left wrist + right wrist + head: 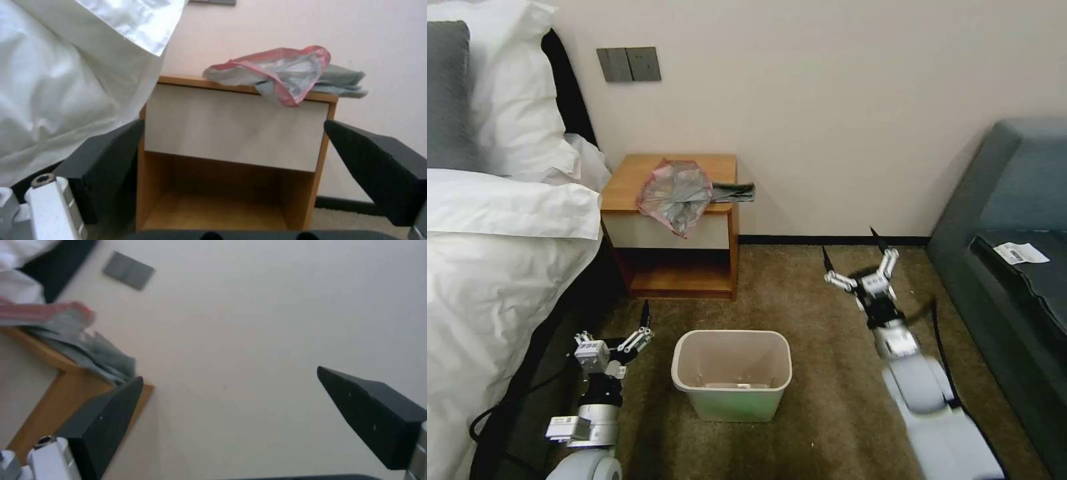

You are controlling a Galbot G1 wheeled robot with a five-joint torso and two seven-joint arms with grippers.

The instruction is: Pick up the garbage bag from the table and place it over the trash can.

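The garbage bag point(677, 193) lies crumpled on the table point(627, 180), grey with a pink rim, one corner drooping over the cream drawer front. The trash can point(732, 373) stands on the carpet in front of the table, with no liner in it. My left gripper point(617, 333) hovers open just left of the can, well above the floor. My right gripper point(850, 247) is open too, raised over the carpet to the right of the table. The left wrist view faces the table point(236, 126) and bag point(276, 71) between open fingers point(106, 160). The right wrist view catches the bag's edge point(66, 326).
A bed with a white duvet point(487, 267) and pillows crowds the left side, up against the table. A dark sofa point(1014, 233) with a paper slip point(1020, 253) lines the right. A wall switch point(628, 64) sits above the table. Brown carpet point(827, 347) lies between.
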